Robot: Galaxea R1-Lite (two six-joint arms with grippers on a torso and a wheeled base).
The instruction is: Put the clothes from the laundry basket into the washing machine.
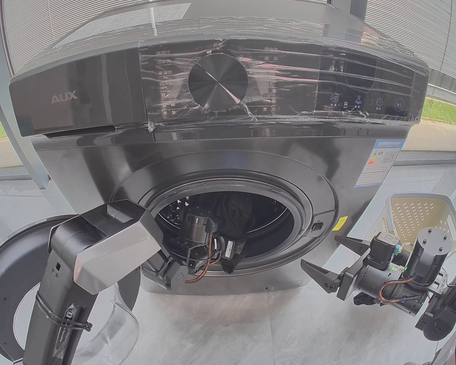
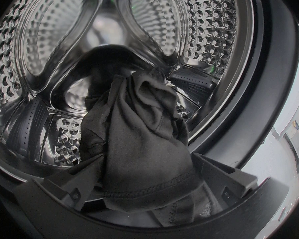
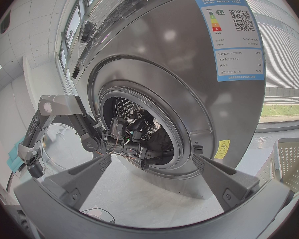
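Observation:
A dark grey washing machine [image 1: 137,158] stands with its round door [image 1: 10,280] swung open to the left. My left gripper [image 1: 227,252] is at the drum's mouth. In the left wrist view it [image 2: 148,157] is open, and a black garment [image 2: 139,140] is bunched between its spread fingers and lies on the steel drum [image 2: 49,50] floor. The same garment [image 1: 235,211] shows dark inside the opening. My right gripper [image 1: 335,260] hangs open and holds nothing, low in front of the machine's right side, beside the beige laundry basket [image 1: 423,219].
The perforated basket [image 3: 290,163] stands on the pale tiled floor to the right of the machine. The open door with its clear bowl [image 1: 111,320] takes up the floor on the left. Bare floor [image 1: 248,330] lies before the machine.

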